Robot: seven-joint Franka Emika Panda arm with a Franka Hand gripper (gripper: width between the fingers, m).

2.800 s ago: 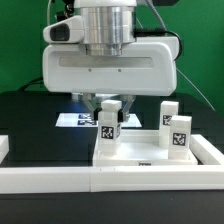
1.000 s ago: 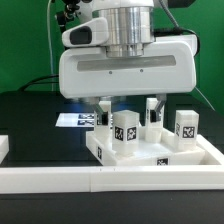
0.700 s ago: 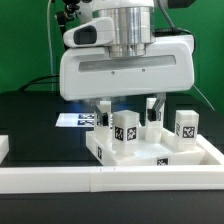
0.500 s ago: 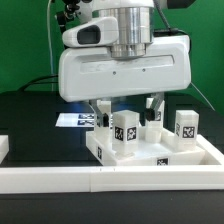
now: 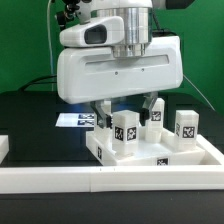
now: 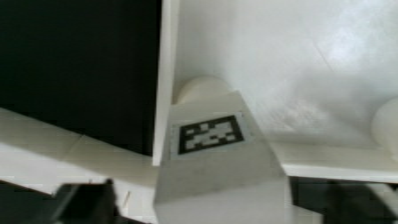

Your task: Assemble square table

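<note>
Fingers (image 5: 101, 112) are spread apart on our gripper (image 5: 126, 111), hanging on either side of the top of the leg (image 5: 125, 135) that stands upright on the slab (image 5: 150, 156) without gripping it. The slab sits against the white rail (image 5: 110, 181), and another leg (image 5: 187, 130) stands at about 3 o'clock from the first. On the wrist cam the leg's tag (image 6: 212, 134) shows clearly.
</note>
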